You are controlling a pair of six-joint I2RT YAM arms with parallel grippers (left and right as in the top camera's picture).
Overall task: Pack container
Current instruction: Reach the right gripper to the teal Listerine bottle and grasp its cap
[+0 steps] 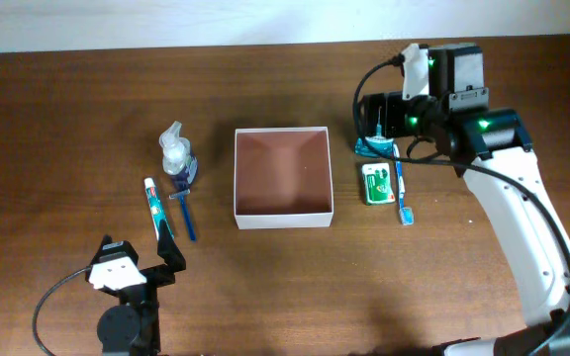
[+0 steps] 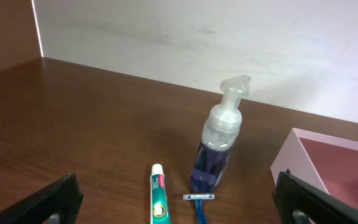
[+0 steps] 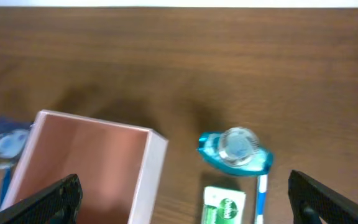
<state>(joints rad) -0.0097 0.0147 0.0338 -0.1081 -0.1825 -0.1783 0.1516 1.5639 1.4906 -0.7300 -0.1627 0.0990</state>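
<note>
Overhead view: we judge container (image 1: 283,220) light, stiff cardboard, probably crushable; we would pinch one wall at rim. Left gripper (image 2: 182,200), right gripper (image 3: 185,200) both spread, holding nothing.

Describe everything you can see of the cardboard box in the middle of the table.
The box is shallow and square, apparently of cardboard, with white outer walls and a reddish-brown inside. It has no lid and is open at the top, and nothing lies in it. It sits flat and upright on the brown wooden table, roughly at its middle, with its sides square to the table's edges. Only the table touches it.
</note>
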